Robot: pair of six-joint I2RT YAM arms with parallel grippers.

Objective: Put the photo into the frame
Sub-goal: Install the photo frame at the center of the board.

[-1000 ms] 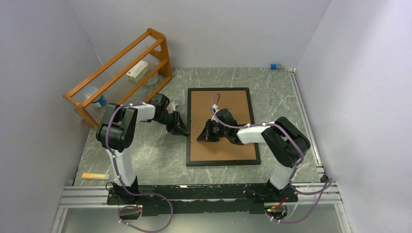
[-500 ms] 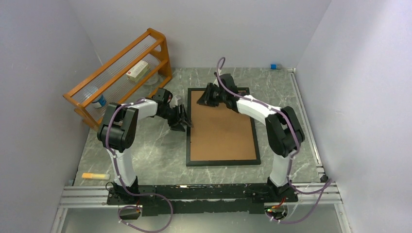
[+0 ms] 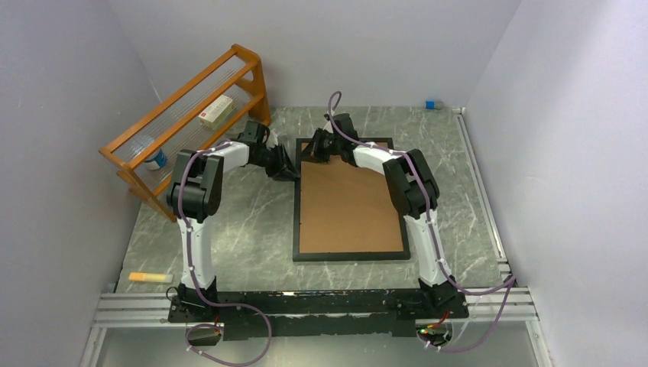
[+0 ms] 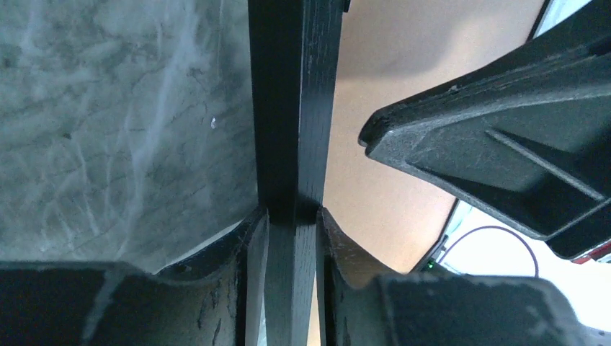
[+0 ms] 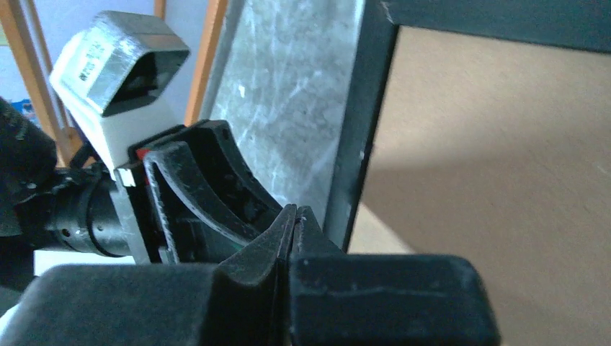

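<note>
The frame (image 3: 351, 257) lies flat mid-table, thin black border, with the brown backing board (image 3: 351, 206) facing up inside it. The photo is not visible in any view. My left gripper (image 3: 288, 171) is at the frame's left side near the far corner. In the left wrist view it (image 4: 292, 214) is closing on the black border (image 4: 288, 86). My right gripper (image 3: 312, 150) hovers at the frame's far left corner, just above my left one. In the right wrist view it (image 5: 292, 214) is shut and empty, beside the border (image 5: 360, 130).
An orange wooden rack (image 3: 191, 107) stands at the back left, holding a white box (image 3: 216, 113) and a bottle (image 3: 155, 159). A yellow marker (image 3: 149, 277) lies near the front left. A small blue object (image 3: 430, 105) sits at the back wall.
My right gripper moved from the middle of the backing board to the frame's far left corner. My left gripper moved farther along the frame's left edge.
</note>
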